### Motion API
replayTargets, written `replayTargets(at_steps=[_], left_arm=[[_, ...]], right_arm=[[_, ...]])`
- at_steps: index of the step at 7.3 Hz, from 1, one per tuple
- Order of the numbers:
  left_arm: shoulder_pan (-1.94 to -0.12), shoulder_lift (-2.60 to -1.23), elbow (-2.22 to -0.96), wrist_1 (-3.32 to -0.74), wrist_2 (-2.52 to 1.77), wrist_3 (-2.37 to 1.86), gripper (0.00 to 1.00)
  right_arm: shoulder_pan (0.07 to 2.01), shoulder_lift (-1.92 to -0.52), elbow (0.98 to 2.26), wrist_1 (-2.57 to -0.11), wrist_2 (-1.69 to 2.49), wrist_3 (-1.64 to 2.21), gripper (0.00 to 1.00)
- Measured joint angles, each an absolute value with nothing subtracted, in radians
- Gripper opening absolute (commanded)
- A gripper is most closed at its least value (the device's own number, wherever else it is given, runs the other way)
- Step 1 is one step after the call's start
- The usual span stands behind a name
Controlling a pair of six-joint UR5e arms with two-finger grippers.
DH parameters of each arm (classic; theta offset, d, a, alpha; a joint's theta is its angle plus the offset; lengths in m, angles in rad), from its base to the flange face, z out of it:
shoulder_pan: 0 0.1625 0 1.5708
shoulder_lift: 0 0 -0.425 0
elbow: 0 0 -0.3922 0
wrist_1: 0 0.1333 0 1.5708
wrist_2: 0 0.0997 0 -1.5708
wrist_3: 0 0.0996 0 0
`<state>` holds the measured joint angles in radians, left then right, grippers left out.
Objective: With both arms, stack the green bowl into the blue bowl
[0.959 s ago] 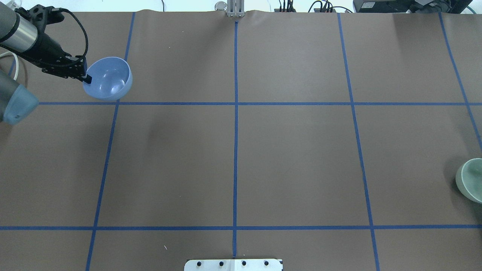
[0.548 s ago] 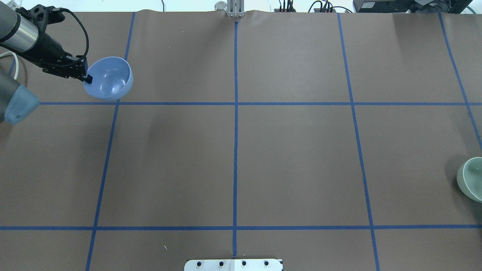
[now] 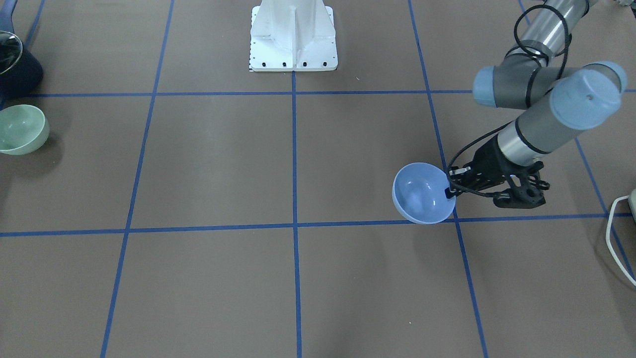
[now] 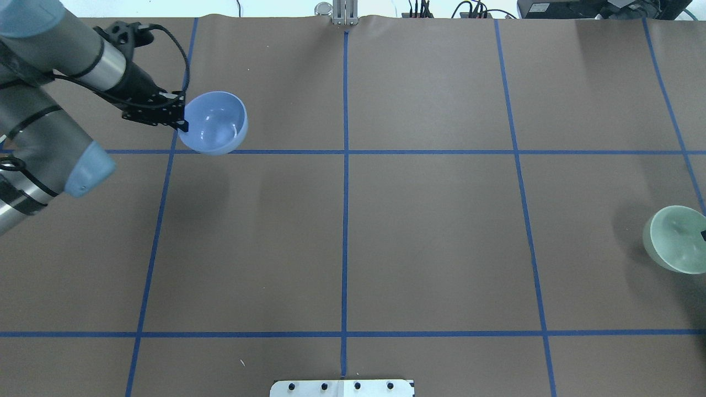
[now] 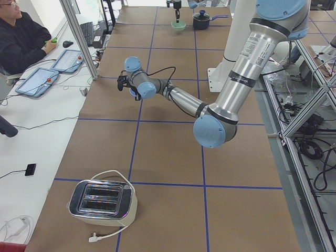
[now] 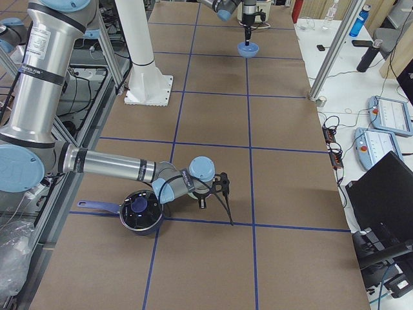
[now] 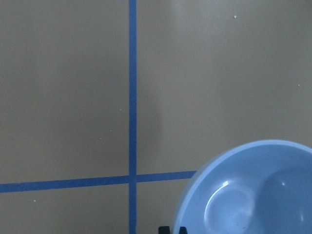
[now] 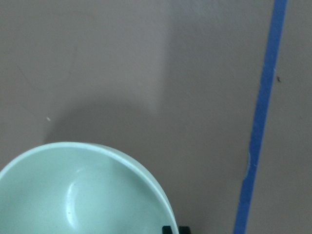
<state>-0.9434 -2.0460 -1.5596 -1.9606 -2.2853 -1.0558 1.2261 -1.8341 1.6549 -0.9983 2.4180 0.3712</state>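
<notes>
My left gripper [image 4: 183,124] is shut on the near-left rim of the blue bowl [image 4: 214,122] and holds it upright above the table. It also shows in the front view, gripper [image 3: 450,191] and bowl [image 3: 422,194], and the bowl fills the lower right of the left wrist view [image 7: 253,190]. My right gripper [image 4: 703,235] shows only as a black tip at the right frame edge, shut on the rim of the green bowl [image 4: 674,238], which hangs above its shadow. The green bowl also shows in the front view [image 3: 21,129] and in the right wrist view [image 8: 83,195].
The white pedestal base [image 3: 293,35] stands at the table's near-robot middle. A dark pot with a lid [image 3: 15,64] sits close to the green bowl on the right arm's side. A toaster [image 5: 102,202] stands at the left end. Blue tape lines [image 4: 345,165] divide the brown table.
My left arm has carried the blue bowl rightward toward the table's middle. The green bowl has moved leftward and a little farther from the robot, more fully into view.
</notes>
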Motion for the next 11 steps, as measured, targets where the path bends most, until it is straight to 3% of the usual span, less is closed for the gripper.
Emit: replayTargets(at_steps=[5,11], left_arm=[[-0.694,-2.254,-1.559,-1.844,-2.059,-1.356,0.00],[-0.533,-2.298,-1.556,-1.757,-1.883,-1.397,0.00]], right_arm=[[1.284,-1.488,1.812,-1.521,2.432,0.400,0.00],[1.270,-1.254,1.817,-1.727,2.431,0.469,0.00]])
